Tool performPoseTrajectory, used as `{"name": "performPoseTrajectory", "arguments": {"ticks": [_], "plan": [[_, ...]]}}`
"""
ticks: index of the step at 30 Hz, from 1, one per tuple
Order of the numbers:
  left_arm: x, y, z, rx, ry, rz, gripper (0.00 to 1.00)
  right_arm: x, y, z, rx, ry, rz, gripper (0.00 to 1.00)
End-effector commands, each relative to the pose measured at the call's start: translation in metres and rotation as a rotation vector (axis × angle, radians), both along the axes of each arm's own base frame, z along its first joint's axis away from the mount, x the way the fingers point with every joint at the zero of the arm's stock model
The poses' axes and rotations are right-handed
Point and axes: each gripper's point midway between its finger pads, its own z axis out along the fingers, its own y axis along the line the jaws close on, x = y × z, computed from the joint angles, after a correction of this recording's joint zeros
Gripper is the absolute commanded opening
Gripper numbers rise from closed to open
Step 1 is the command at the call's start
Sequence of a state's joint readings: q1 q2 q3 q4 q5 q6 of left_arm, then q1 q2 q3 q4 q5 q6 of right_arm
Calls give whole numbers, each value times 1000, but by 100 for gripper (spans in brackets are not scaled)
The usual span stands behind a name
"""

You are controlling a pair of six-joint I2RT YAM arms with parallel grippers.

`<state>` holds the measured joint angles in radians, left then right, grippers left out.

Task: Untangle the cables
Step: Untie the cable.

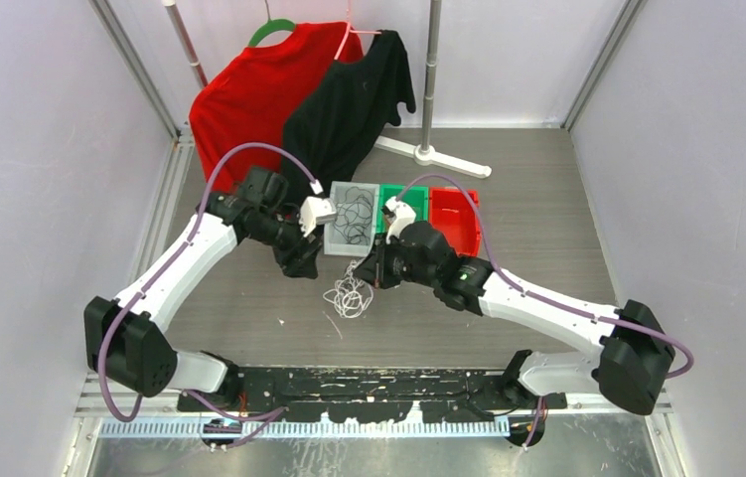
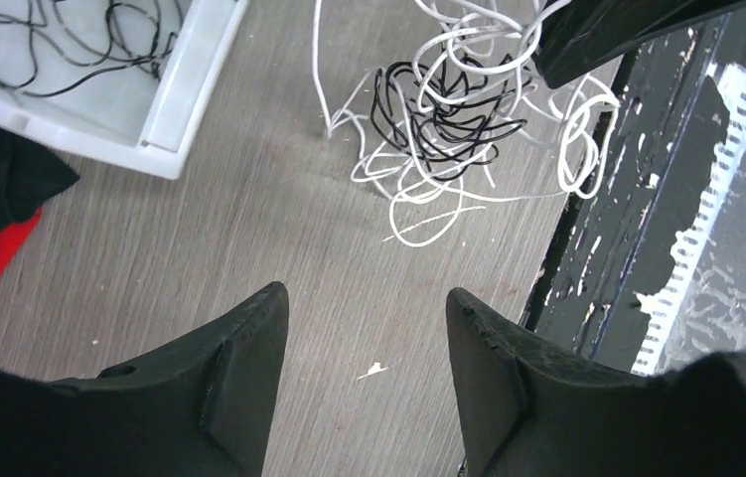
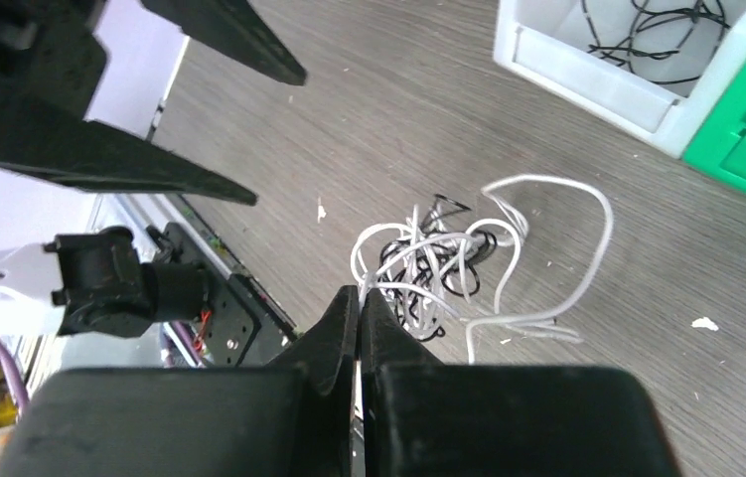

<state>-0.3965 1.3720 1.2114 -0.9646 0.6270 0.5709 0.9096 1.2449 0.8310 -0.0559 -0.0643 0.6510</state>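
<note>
The matte black fingers [image 3: 337, 328] of your right gripper [image 3: 360, 293] pinch a white strand of the cables [image 3: 426, 260], a looped, axisless tangle on the wood-grain table [image 3: 448, 129]. The left gripper [image 2: 367, 303] stands with its jaws apart nearby.

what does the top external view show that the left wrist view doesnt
Only top external: green plastic bin, red plastic bin, white rack base. Only left wrist: thin black cable knotted into the bunch. Both: white plastic bin holding black cables, and the tangled bunch of white cable.
</note>
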Motion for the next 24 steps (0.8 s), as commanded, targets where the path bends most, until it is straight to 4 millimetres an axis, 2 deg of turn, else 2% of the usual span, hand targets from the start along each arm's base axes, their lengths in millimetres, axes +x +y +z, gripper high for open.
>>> {"name": "performPoseTrajectory", "arguments": {"ticks": [1, 5, 8, 11, 13, 17, 19, 20, 24], "plan": [[-17, -10, 7, -35, -19, -84, 59, -13, 3, 32, 83, -80, 90, 1], [-32, -23, 12, -71, 36, -119, 61, -25, 6, 33, 107, -58, 151, 1], [-37, -25, 7, -36, 44, -135, 64, -24, 1, 19, 54, -30, 134, 1], [-37, -14, -14, 58, 29, -136, 67, -12, -25, -17, -148, 33, 12, 1], [-35, -7, -26, 103, 12, -132, 68, -9, -46, -31, -264, 56, -52, 2], [-40, -7, -35, 103, 15, -164, 68, -16, -77, -48, -339, 81, -132, 24], [-43, -13, -39, 98, 21, -183, 68, -20, -84, -49, -340, 84, -144, 44], [-45, -16, -43, 102, 21, -196, 68, -21, -86, -49, -346, 89, -149, 50], [-47, -34, -55, 139, 0, -243, 69, -17, -96, -47, -390, 82, -192, 58]]}}
